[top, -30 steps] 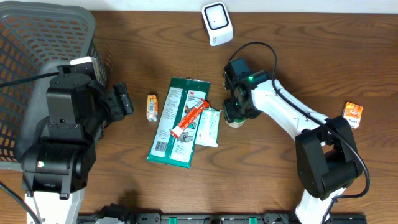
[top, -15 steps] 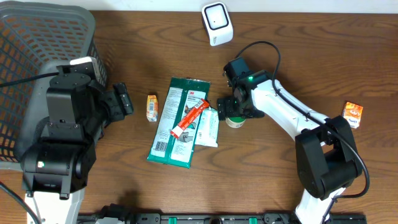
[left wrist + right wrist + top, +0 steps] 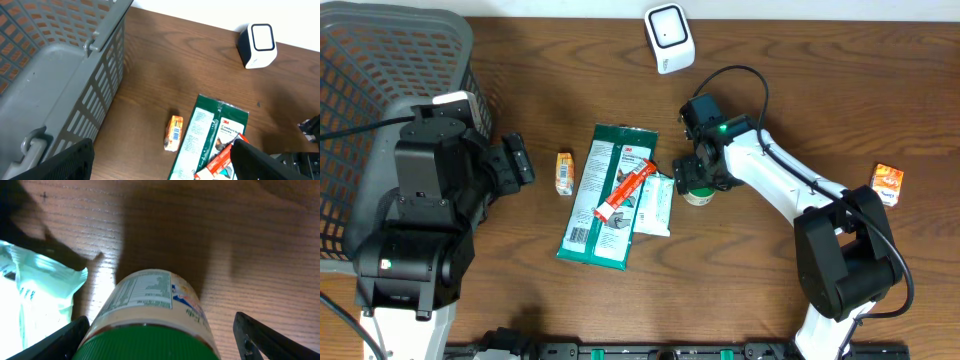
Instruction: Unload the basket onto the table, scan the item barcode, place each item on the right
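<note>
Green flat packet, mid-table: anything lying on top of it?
A narrow red-and-white tube lies diagonally across the green flat packet. A pale mint pouch lies at its right edge. Anything under the packet is covered.

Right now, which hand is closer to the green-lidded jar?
Right. The right hand hangs over the jar; the left hand sits far off, beyond the green packet.

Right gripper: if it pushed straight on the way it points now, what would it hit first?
The green-lidded jar, directly between the spread fingers of the right gripper and very close; the wooden table lies beyond it. The gap to it is hard to judge.
</note>
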`<state>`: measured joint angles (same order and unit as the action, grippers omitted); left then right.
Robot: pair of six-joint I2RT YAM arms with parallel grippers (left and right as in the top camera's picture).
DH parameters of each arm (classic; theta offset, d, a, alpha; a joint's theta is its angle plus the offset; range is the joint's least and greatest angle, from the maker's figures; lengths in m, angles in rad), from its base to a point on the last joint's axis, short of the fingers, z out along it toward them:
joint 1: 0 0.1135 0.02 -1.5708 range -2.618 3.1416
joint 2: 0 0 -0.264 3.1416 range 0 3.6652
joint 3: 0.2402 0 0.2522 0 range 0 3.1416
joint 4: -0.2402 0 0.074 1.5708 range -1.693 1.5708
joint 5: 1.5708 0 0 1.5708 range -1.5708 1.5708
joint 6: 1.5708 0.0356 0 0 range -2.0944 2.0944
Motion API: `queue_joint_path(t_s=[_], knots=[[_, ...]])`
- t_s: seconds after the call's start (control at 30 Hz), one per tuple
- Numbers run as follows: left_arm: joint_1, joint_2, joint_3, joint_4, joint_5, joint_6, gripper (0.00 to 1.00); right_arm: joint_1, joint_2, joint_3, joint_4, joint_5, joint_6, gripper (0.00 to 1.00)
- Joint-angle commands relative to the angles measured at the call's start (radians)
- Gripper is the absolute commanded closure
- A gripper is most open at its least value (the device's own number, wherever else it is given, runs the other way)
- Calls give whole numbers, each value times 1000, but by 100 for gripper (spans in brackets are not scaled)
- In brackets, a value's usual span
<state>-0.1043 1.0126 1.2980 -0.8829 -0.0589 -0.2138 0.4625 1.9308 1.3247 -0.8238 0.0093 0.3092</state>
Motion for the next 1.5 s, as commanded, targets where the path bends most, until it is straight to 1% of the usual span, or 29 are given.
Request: queue_joint_path(t_s=[0.0, 0.37, 0.8, 0.87, 1.03, 1.23, 1.3, 1.4, 1.47], knots=[[6, 0, 10, 0, -6, -6, 13, 3, 5, -18, 15, 23, -11, 14], [6, 0, 10, 0, -6, -6, 13, 40, 5, -63, 91, 24, -11, 13], [6, 0, 10, 0, -6, -6, 13, 40, 5, -64, 91, 24, -11, 15], [6, 0, 10, 0, -6, -6, 13, 40, 5, -64, 91, 24, -11, 16], [6, 0, 10, 0, -6, -6, 13, 40, 5, -64, 90, 24, -11, 25], [6, 0, 10, 0, -6, -6, 13, 42, 5, -64, 88, 23, -11, 25], [6, 0, 10, 0, -6, -6, 13, 42, 5, -64, 87, 24, -12, 27], [6, 0, 10, 0, -6, -6, 13, 42, 5, -64, 87, 24, -12, 30], [6, 0, 10, 0, -6, -6, 13, 42, 5, -64, 87, 24, -20, 37]])
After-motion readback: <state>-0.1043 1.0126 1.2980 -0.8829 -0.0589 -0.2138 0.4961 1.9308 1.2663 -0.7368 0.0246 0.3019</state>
